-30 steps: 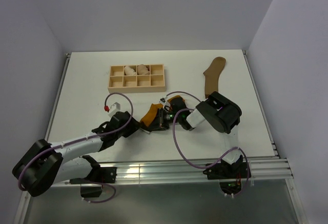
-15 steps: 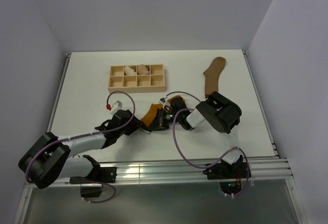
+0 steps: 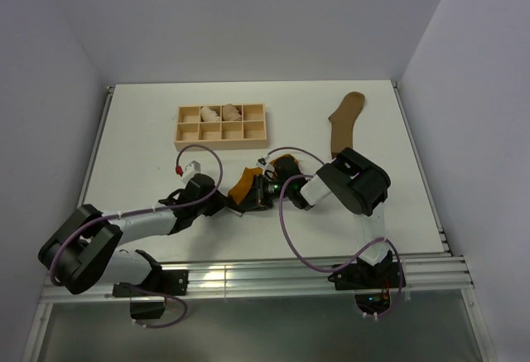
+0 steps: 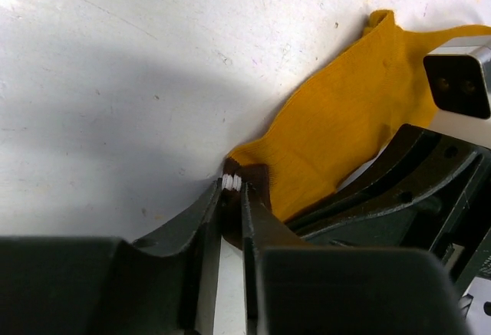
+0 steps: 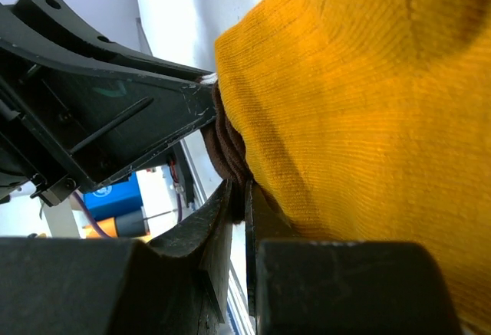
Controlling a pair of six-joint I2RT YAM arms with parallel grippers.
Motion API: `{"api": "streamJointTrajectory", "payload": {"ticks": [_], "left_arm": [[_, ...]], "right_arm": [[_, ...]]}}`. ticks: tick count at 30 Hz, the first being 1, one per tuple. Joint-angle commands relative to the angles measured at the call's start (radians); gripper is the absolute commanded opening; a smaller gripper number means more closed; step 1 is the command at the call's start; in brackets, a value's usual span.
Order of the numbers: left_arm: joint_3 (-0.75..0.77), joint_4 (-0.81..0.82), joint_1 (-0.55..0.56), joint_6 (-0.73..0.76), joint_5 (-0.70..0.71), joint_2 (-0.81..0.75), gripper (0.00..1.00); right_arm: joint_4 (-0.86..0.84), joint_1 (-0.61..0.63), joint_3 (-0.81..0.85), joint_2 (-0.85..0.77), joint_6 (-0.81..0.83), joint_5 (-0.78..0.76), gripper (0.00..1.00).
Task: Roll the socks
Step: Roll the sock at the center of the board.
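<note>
The mustard-orange sock [image 3: 245, 184] lies mid-table between both grippers. My left gripper [image 3: 228, 202] is shut on its white-and-brown striped cuff [image 4: 234, 184]; the orange fabric [image 4: 337, 128] spreads up and right from it. My right gripper [image 3: 263, 190] is shut on the brown cuff edge of the same sock [image 5: 230, 151], with orange fabric [image 5: 360, 97] filling its view. The two grippers sit almost touching. The olive-brown sock [image 3: 343, 120] lies flat at the back right, apart from both grippers.
A wooden divided tray [image 3: 221, 125] stands at the back left with two pale pinkish rolled bundles [image 3: 220, 113] in its back compartments. The table's raised edge rails [image 3: 414, 163] run along both sides.
My left arm has swung its elbow further right and forward, closing its grip on the cuff. The right arm and the sock have barely moved.
</note>
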State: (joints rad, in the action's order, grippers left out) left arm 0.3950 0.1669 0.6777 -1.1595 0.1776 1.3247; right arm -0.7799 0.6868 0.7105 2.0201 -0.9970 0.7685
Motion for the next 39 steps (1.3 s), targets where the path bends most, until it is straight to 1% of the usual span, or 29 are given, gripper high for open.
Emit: {"api": "streamJointTrajectory", "payload": {"ticks": [1, 2, 3, 4, 5, 6, 7, 8, 10, 11, 12, 13, 14, 15, 16, 17, 18, 19, 20, 23, 24, 27, 28, 30, 31, 34, 35, 39], "left_arm": [[0.031, -0.063, -0.001, 0.023, 0.006, 0.024, 0.17], [0.042, -0.069, -0.001, 0.023, 0.008, 0.031, 0.14], [0.048, -0.081, -0.003, 0.021, 0.008, 0.036, 0.09], [0.054, -0.086, -0.001, 0.023, 0.005, 0.041, 0.07], [0.070, -0.093, -0.001, 0.024, 0.005, 0.050, 0.06], [0.076, -0.104, -0.001, 0.023, 0.005, 0.056, 0.02], [0.082, -0.110, -0.001, 0.024, 0.003, 0.059, 0.01], [0.096, -0.119, -0.001, 0.024, 0.003, 0.067, 0.00], [0.108, -0.141, -0.001, 0.026, 0.002, 0.071, 0.00], [0.120, -0.148, -0.001, 0.026, 0.000, 0.071, 0.00], [0.125, -0.156, -0.001, 0.026, -0.001, 0.071, 0.00], [0.130, -0.164, -0.001, 0.027, -0.001, 0.070, 0.00], [0.142, -0.193, -0.001, 0.030, -0.004, 0.070, 0.00], [0.146, -0.201, -0.001, 0.032, -0.007, 0.070, 0.00], [0.151, -0.208, -0.001, 0.035, -0.010, 0.068, 0.00], [0.162, -0.227, -0.001, 0.041, -0.013, 0.070, 0.00], [0.168, -0.233, -0.001, 0.044, -0.020, 0.073, 0.00], [0.182, -0.247, -0.001, 0.046, -0.018, 0.073, 0.00], [0.186, -0.259, -0.001, 0.053, -0.018, 0.077, 0.00], [0.203, -0.283, -0.001, 0.064, -0.026, 0.085, 0.00], [0.208, -0.288, -0.001, 0.066, -0.030, 0.087, 0.00], [0.222, -0.305, -0.001, 0.076, -0.039, 0.094, 0.00], [0.229, -0.311, -0.001, 0.077, -0.043, 0.097, 0.00], [0.234, -0.314, -0.001, 0.084, -0.049, 0.107, 0.01], [0.234, -0.316, -0.001, 0.084, -0.052, 0.110, 0.00], [0.235, -0.317, -0.001, 0.084, -0.062, 0.108, 0.00], [0.235, -0.319, -0.001, 0.087, -0.063, 0.110, 0.01], [0.245, -0.331, -0.001, 0.095, -0.061, 0.110, 0.00]], "right_arm": [[0.114, 0.003, 0.017, 0.000, 0.078, -0.066, 0.07], [0.134, 0.005, 0.018, -0.010, 0.095, -0.077, 0.11], [0.183, 0.005, 0.021, -0.026, 0.115, -0.092, 0.13], [0.217, 0.005, 0.026, -0.068, 0.161, -0.130, 0.16], [0.261, 0.006, 0.030, -0.093, 0.191, -0.161, 0.23], [0.354, 0.010, 0.043, -0.125, 0.225, -0.194, 0.27], [0.401, 0.016, 0.049, -0.182, 0.291, -0.271, 0.37], [0.468, 0.019, 0.050, -0.216, 0.320, -0.299, 0.41], [0.514, 0.036, 0.046, -0.277, 0.388, -0.362, 0.47], [0.528, 0.042, 0.038, -0.350, 0.411, -0.424, 0.52], [0.548, 0.051, 0.021, -0.381, 0.435, -0.464, 0.55], [0.559, 0.077, 0.015, -0.418, 0.495, -0.509, 0.57], [0.580, 0.097, 0.011, -0.475, 0.535, -0.614, 0.60], [0.593, 0.123, 0.004, -0.498, 0.573, -0.680, 0.61], [0.602, 0.187, 0.001, -0.514, 0.653, -0.745, 0.61], [0.600, 0.224, -0.002, -0.524, 0.690, -0.817, 0.61], [0.572, 0.262, -0.022, -0.544, 0.757, -0.934, 0.62], [0.538, 0.302, -0.040, -0.549, 0.791, -0.995, 0.62], [0.471, 0.369, -0.071, -0.547, 0.820, -1.059, 0.63], [0.379, 0.460, -0.086, -0.488, 0.894, -1.149, 0.64], [0.354, 0.482, -0.089, -0.445, 0.931, -1.220, 0.64], [0.292, 0.560, -0.074, -0.381, 0.986, -1.313, 0.64], [0.272, 0.580, -0.069, -0.341, 1.023, -1.383, 0.64], [0.235, 0.635, -0.042, -0.295, 1.072, -1.445, 0.64], [0.217, 0.648, -0.034, -0.250, 1.089, -1.487, 0.63], [0.167, 0.674, -0.016, -0.206, 1.143, -1.534, 0.62], [0.137, 0.678, -0.019, -0.190, 1.158, -1.534, 0.62], [0.130, 0.681, -0.002, -0.150, 1.195, -1.546, 0.61]]}}
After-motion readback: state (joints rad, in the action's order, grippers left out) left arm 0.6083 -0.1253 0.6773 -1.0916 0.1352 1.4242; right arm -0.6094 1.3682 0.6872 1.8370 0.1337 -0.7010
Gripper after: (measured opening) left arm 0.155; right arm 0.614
